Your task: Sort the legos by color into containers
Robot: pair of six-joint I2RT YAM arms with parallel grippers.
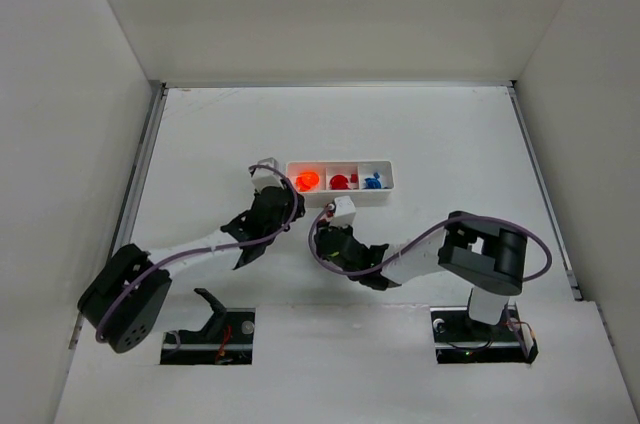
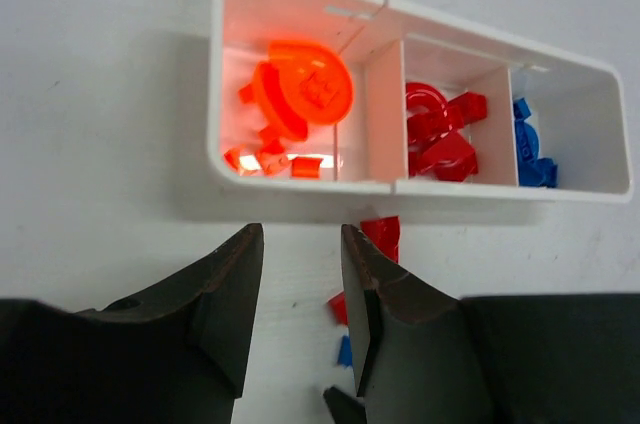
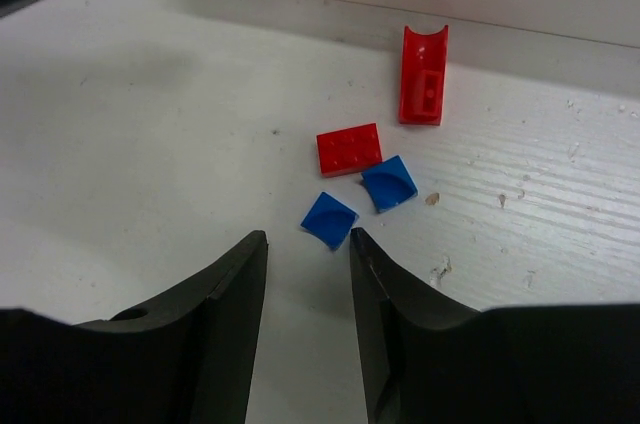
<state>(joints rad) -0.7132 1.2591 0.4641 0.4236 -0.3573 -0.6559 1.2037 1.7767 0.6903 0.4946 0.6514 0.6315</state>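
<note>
The white three-compartment tray (image 1: 340, 163) holds orange legos (image 2: 300, 94) on the left, red ones (image 2: 440, 139) in the middle and blue ones (image 2: 530, 149) on the right. In front of it lie loose pieces: a red curved piece (image 3: 423, 74), a red plate (image 3: 349, 150) and two blue tiles (image 3: 329, 219) (image 3: 389, 183). My right gripper (image 3: 308, 236) is open and empty, just short of the nearer blue tile; it shows in the top view (image 1: 326, 230) too. My left gripper (image 2: 300, 234) is open and empty, just before the tray's near wall (image 2: 300, 187), to the left of the loose pieces (image 2: 382, 234).
The two grippers (image 1: 290, 207) are close together in front of the tray. White walls enclose the table on the left, back and right. The arm bases (image 1: 480, 329) sit at the near edge.
</note>
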